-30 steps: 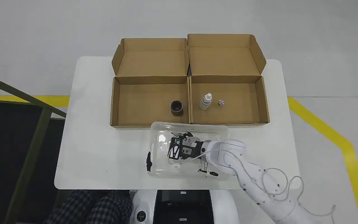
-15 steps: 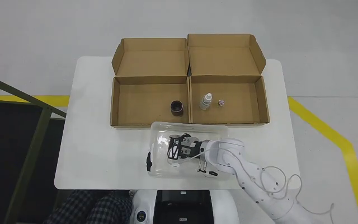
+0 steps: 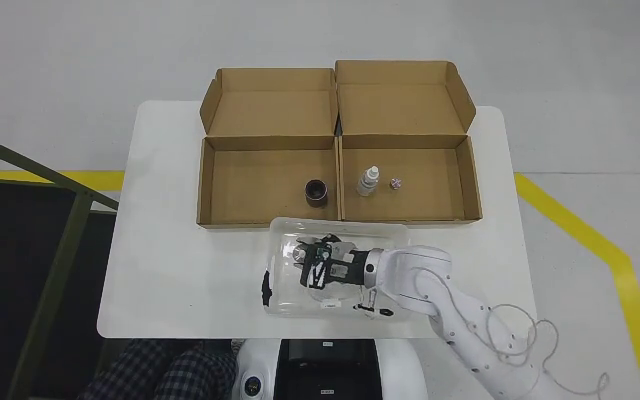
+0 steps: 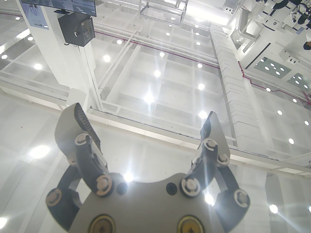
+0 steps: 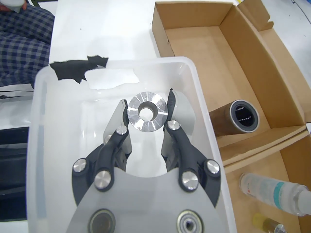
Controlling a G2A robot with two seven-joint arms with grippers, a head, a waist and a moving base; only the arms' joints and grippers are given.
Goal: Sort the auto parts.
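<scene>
Right wrist view: I have the right gripper (image 5: 147, 109) clamped on the metal ring (image 5: 155, 122), pinched between both fingertips inside the clear bin (image 5: 150, 60). Left gripper (image 4: 143, 112) spread wide, empty.

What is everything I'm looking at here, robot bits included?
table: 1, white, under everything
cardboard boxes: 2, brown, side by side at the table's far edge
cylinder: 1, dark, in one box
bottle: 1, clear, standing in the other box
small part: 1, colour unclear, beside the bottle
bin: 1, clear plastic, nearest the robot
tape: 1 scrap, black, on the bin's rim
metal ring: 1, silver, in the bin, gripped
right gripper: 1, black and grey, shut on the metal ring
left gripper: 1, black and grey, open, pointing at the ceiling
</scene>
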